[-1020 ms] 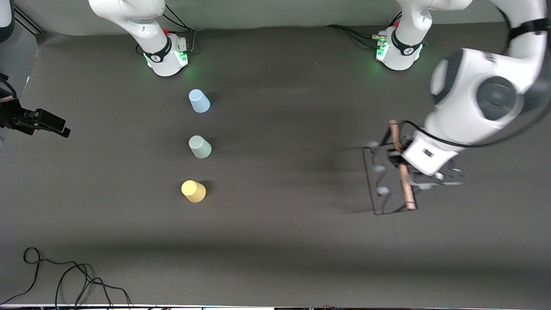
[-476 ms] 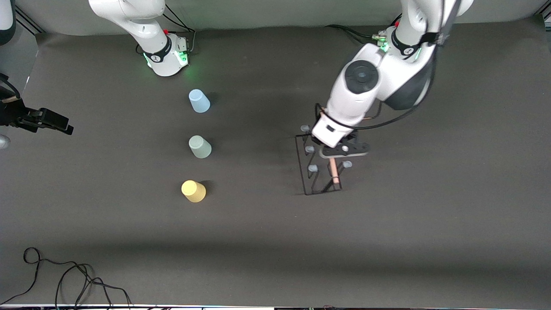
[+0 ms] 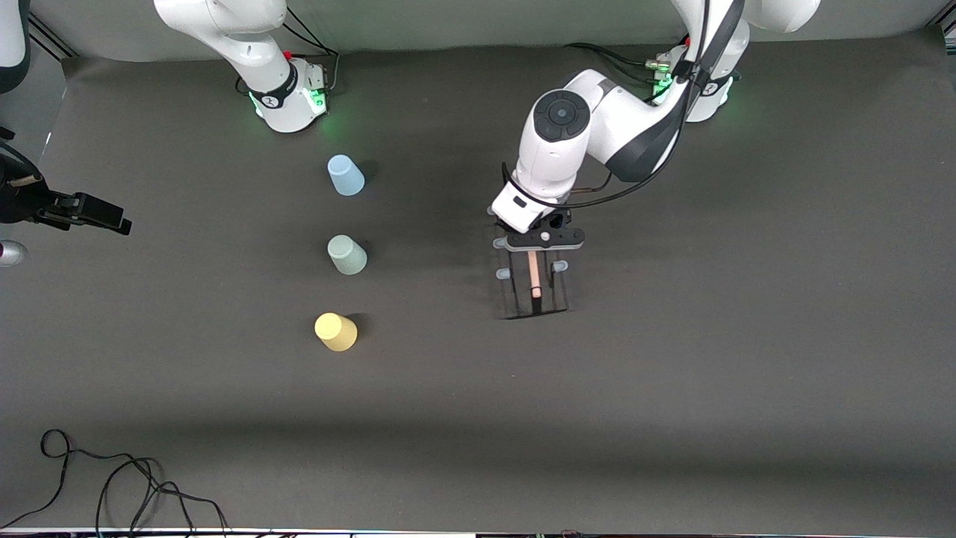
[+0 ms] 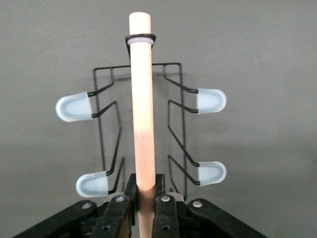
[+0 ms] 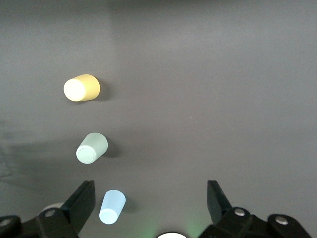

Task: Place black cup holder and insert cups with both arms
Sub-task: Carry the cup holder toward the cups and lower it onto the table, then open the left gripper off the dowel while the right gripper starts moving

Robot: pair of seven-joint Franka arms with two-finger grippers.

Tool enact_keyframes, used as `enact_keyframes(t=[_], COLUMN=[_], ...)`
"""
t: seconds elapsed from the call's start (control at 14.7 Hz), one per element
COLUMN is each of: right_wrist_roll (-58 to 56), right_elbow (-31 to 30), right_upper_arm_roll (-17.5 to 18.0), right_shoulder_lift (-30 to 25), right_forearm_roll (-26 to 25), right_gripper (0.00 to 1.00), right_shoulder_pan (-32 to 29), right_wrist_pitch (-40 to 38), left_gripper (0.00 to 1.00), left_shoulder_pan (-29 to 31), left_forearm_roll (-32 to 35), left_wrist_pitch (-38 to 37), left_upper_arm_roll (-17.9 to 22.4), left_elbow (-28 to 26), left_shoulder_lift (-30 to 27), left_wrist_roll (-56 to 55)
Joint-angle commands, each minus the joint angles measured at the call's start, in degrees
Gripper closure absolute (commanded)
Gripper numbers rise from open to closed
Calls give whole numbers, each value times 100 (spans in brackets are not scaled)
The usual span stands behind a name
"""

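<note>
dark grey table (image 3: 672,418), trailing black cable (image 3: 112,478)

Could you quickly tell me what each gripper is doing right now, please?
Left gripper: shut on the black cup holder, gripping its wooden rod handle.
Right gripper: open, holding nothing, above the cups.

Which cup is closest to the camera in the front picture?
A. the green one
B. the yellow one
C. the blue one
B: the yellow cup sits lowest in the front view, below the green cup and the blue cup.
</note>
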Motion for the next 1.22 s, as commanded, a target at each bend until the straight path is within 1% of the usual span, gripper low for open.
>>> enact_keyframes(t=[0.0,0.2,0.54,0.75,1.16], right_wrist_roll=[-115,-115,-107,-45,-28], right_elbow=[81,81,81,72,63], right_upper_arm_roll=[-17,-17,-17,-17,-17], right_shoulder_lift=[33,24,24,24,24], right_forearm_roll=[27,27,27,27,27], right_gripper=[0,0,0,0,0], right_shoulder_pan=[-2,-2,-2,16,42], right_wrist_pitch=[-87,-96,-96,-131,-228], left_gripper=[100,100,100,100,100], left_shoulder_pan=[-228,-343,-387,-510,-510], left_forearm_roll=[68,68,68,68,68], left_wrist_pitch=[304,393,402,402,499], left_upper_arm_roll=[110,118,110,110,109], left_elbow=[13,30,109,127,127], left_shoulder_lift=[138,279,270,296,349], left_wrist_roll=[-294,-427,-497,-497,-480])
